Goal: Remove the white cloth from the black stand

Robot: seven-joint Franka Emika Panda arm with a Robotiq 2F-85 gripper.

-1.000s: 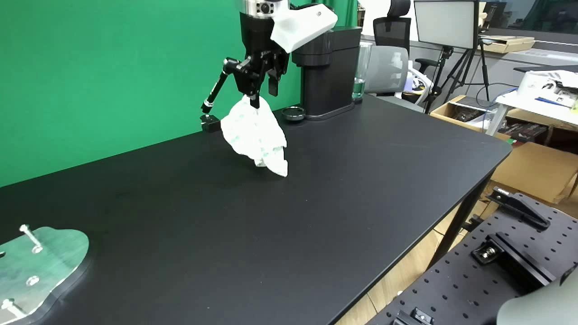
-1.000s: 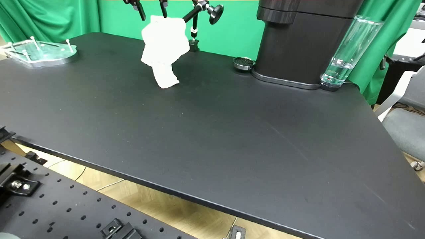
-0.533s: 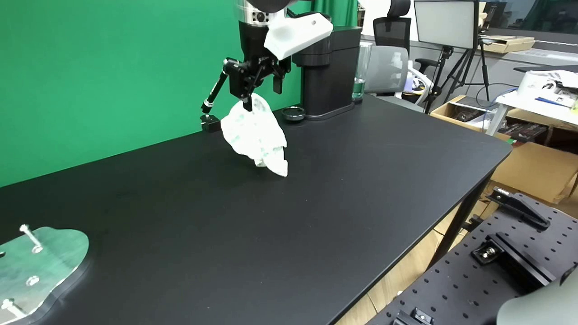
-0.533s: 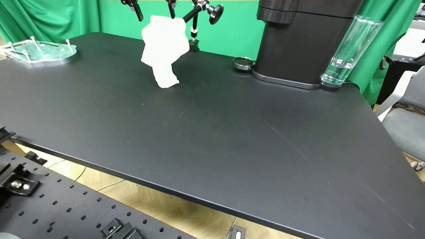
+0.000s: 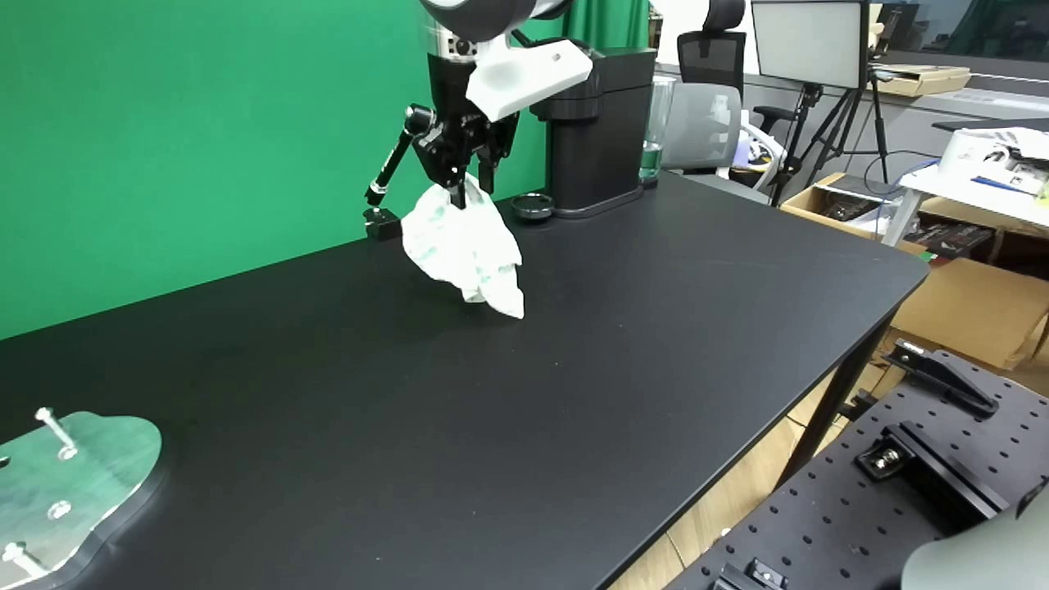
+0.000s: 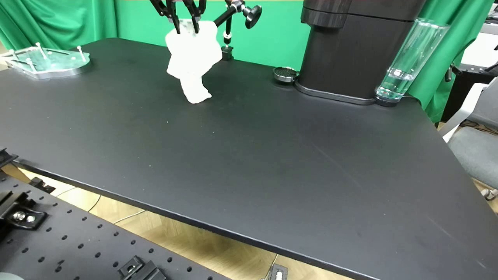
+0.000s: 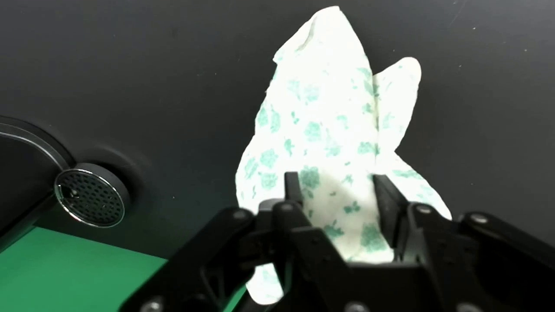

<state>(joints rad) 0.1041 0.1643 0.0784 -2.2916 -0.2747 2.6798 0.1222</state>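
The white cloth (image 5: 467, 254) with green print hangs draped over the black stand (image 5: 389, 168), its lower end close to the table. In an exterior view the cloth (image 6: 192, 58) hides much of the stand (image 6: 228, 33), whose arm and knob show behind it. My gripper (image 5: 472, 197) is at the cloth's top, pointing down. In an exterior view the fingertips of the gripper (image 6: 186, 30) are apart in front of the cloth's upper part. In the wrist view the gripper (image 7: 336, 182) is partly open, with the cloth (image 7: 321, 108) between and around its fingers.
A black coffee machine (image 6: 358, 54) with a clear water tank (image 6: 408, 62) stands beside the cloth. A round metal drip tray (image 7: 91, 197) sits at its foot. A green pegged board (image 5: 82, 467) lies on the black table (image 5: 492, 410). A green wall (image 5: 205, 123) is close behind.
My gripper has come down onto the cloth's top. Its fingers are closer together than half a second ago. The cloth has shifted slightly.
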